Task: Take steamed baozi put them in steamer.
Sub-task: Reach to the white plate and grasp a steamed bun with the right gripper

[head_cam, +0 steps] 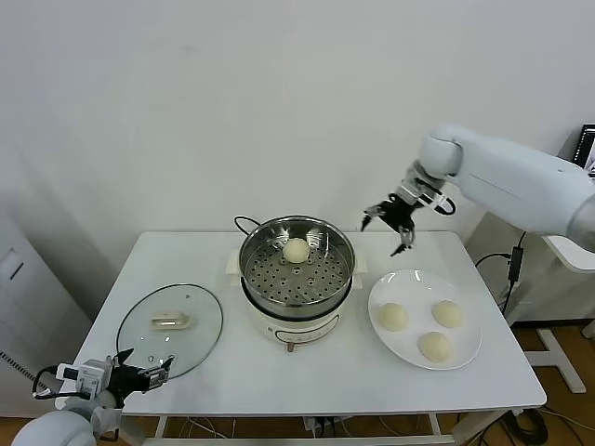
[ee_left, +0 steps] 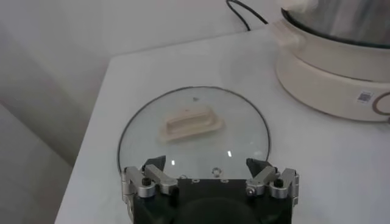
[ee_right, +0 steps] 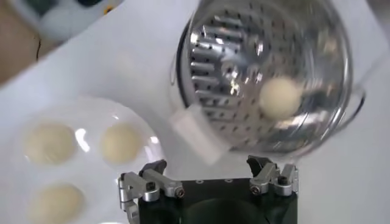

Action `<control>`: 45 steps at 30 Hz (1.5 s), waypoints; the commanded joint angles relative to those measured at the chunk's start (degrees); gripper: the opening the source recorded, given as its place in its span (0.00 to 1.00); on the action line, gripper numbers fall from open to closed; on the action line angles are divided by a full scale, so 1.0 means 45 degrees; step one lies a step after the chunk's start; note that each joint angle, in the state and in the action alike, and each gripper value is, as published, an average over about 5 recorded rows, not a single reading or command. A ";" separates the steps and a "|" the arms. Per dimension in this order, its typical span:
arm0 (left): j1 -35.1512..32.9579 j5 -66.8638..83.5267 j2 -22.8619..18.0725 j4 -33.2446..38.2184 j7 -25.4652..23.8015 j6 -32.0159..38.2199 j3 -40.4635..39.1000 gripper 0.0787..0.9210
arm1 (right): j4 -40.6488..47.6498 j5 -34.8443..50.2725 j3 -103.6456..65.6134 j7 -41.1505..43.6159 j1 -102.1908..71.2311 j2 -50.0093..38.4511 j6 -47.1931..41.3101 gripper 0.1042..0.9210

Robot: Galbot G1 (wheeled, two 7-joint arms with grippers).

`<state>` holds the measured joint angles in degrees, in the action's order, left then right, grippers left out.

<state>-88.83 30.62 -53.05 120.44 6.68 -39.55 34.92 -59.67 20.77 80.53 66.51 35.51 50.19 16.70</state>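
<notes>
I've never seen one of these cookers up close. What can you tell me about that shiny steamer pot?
The steamer is a round, polished metal pot with a hole-dotted floor, sitting upright on a white cooker base with a black cord behind. It stands mid-table between the glass lid and the white plate, uncovered. One baozi rests on its floor toward the back.

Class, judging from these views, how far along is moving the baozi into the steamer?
Done: one baozi lies in the steamer. In hand: nothing; the right gripper hangs open and empty above the table, left gripper idle by the glass lid. Left: three baozi on the plate.
</notes>
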 commanded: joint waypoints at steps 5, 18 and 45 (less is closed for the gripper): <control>0.0076 0.0011 0.0000 -0.0067 -0.0022 -0.0027 0.0006 0.88 | -0.0163 0.1410 -0.0023 -0.0560 -0.2241 -0.1176 -0.3278 0.88; 0.0065 0.0009 0.0032 -0.0011 -0.0042 -0.0053 0.0008 0.88 | 0.1144 0.0668 -0.1290 -0.0884 -0.4516 -0.0320 -0.3282 0.88; -0.0078 -0.0024 0.0031 0.0135 -0.0044 -0.0092 0.0010 0.88 | 0.2049 -0.0647 -0.2844 -0.1528 -0.5763 0.0145 -0.3358 0.58</control>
<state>-89.10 30.58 -52.89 120.86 6.45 -39.80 34.99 -50.98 18.79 69.40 60.01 10.81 50.77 1.87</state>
